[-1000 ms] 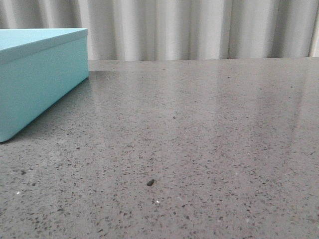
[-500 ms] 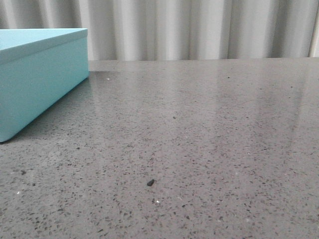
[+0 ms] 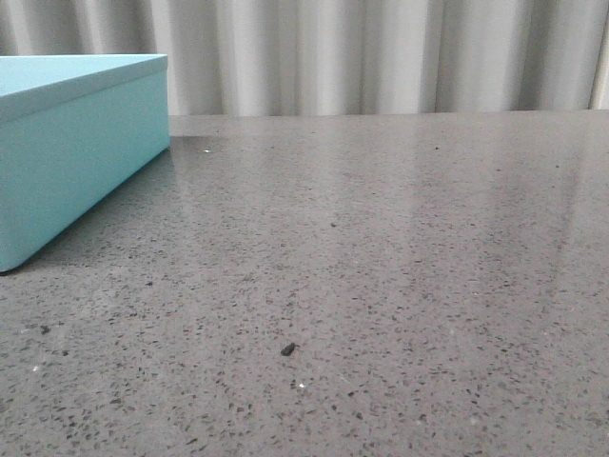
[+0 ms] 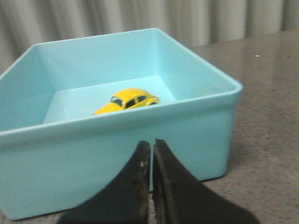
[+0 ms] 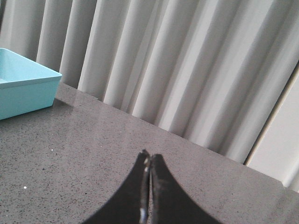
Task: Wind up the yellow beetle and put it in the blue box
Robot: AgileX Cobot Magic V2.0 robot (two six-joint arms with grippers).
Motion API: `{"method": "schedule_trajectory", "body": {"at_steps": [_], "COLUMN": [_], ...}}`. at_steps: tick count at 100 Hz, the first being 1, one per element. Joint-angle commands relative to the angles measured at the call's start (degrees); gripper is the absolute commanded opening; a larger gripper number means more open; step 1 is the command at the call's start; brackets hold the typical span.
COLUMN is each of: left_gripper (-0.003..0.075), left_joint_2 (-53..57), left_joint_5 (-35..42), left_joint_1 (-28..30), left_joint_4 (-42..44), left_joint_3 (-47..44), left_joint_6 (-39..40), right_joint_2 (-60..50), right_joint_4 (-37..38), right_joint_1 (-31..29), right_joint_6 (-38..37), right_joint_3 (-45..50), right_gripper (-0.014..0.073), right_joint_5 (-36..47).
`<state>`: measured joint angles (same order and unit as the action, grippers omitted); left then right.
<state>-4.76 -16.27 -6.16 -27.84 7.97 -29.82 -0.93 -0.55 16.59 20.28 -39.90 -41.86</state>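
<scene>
The blue box point(image 4: 70, 154) stands open in the left wrist view, with no lid on it. The yellow beetle point(image 4: 127, 101) sits on its wheels on the box floor, near the middle. My left gripper point(image 4: 151, 142) is shut and empty, just outside the box's near wall and below its rim. My right gripper point(image 5: 149, 155) is shut and empty above the bare table, well away from the box point(image 5: 23, 95). In the front view the box point(image 3: 76, 162) stands at the far left; its inside and both grippers are out of view there.
The grey speckled stone table point(image 3: 381, 267) stretches from the box to the right. A pale pleated curtain point(image 3: 381, 57) hangs behind the table's far edge. A small dark speck point(image 3: 287, 349) lies on the table near the front.
</scene>
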Motion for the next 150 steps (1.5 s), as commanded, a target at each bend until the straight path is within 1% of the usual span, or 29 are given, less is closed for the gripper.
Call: {"method": "schedule_trajectory", "body": {"at_steps": [1,6,9,20,22,25,31,43,136,150], "left_gripper": [-0.0021,-0.0021,-0.0021,-0.0021,-0.0021,-0.0021,-0.0021,-0.0021,-0.0021,-0.0021], "left_joint_2": [0.7,1.6,2.0,2.9,3.1,3.3,3.6,6.0,6.7,6.7], "left_joint_5": [9.7,11.7,12.5,13.4,12.8,8.3,5.9,-0.9,-1.2,-1.2], "left_joint_1": [-0.5,-0.5,-0.5,-0.5,-0.5,-0.5,-0.5,-0.5,-0.5,-0.5], "left_joint_4": [9.6,14.0,15.3,20.7,21.7,23.7,25.7,25.3,25.2,25.2], "left_joint_3": [-1.6,-3.6,-4.8,-9.3,-9.6,-9.4,-9.4,-9.4,-9.4,-9.4], "left_joint_6": [13.5,17.8,19.6,30.6,32.6,34.5,37.7,37.7,37.7,37.7], "right_joint_2": [-0.5,-0.5,-0.5,-0.5,-0.5,-0.5,-0.5,-0.5,-0.5,-0.5], "right_joint_4": [0.5,0.5,0.5,0.5,0.5,0.5,0.5,0.5,0.5,6.4], "right_joint_1": [0.1,0.1,0.1,0.1,0.1,0.1,0.1,0.1,0.1,0.1], "right_joint_6": [0.3,0.3,0.3,0.3,0.3,0.3,0.3,0.3,0.3,0.3], "right_joint_3": [-0.9,-0.9,-0.9,-0.9,-0.9,-0.9,-0.9,-0.9,-0.8,1.1], "right_gripper": [-0.0052,-0.0052,-0.0052,-0.0052,-0.0052,-0.0052,-0.0052,-0.0052,-0.0052,-0.0052], "right_joint_5": [5.0,5.0,5.0,5.0,5.0,5.0,5.0,5.0,4.4,3.7]}}
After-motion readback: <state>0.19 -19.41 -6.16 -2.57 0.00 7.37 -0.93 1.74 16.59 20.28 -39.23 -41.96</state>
